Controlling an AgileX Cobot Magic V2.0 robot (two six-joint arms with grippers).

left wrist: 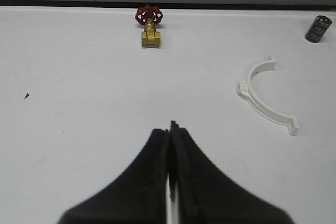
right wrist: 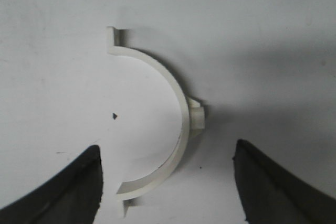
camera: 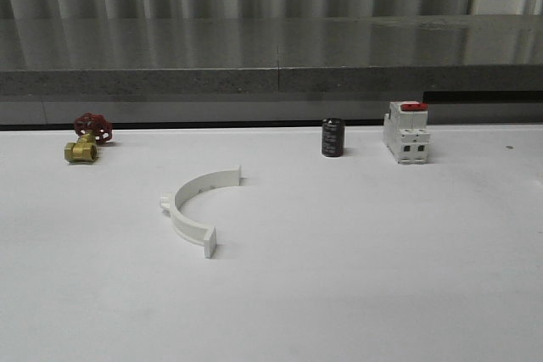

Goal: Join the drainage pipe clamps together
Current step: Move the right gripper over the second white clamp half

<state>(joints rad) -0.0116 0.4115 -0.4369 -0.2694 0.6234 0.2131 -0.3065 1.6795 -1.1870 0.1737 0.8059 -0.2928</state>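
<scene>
White plastic, one half-ring clamp (camera: 193, 207) is lying flat on the white table (camera: 382, 277), left of centre, its open side facing right in the front view. The right wrist view is looking down on the same clamp half (right wrist: 167, 124), lying between the right gripper (right wrist: 167, 182) fingers (right wrist: 268, 190), which are standing wide apart and not touching it. The left gripper (left wrist: 170, 145) is hovering with its fingers pressed together, holding nothing. At the table's far edge are sitting a brass valve with a red handwheel (camera: 86, 139), a dark cylindrical capacitor (camera: 333, 137) and a red-topped white switch (camera: 405, 131).
</scene>
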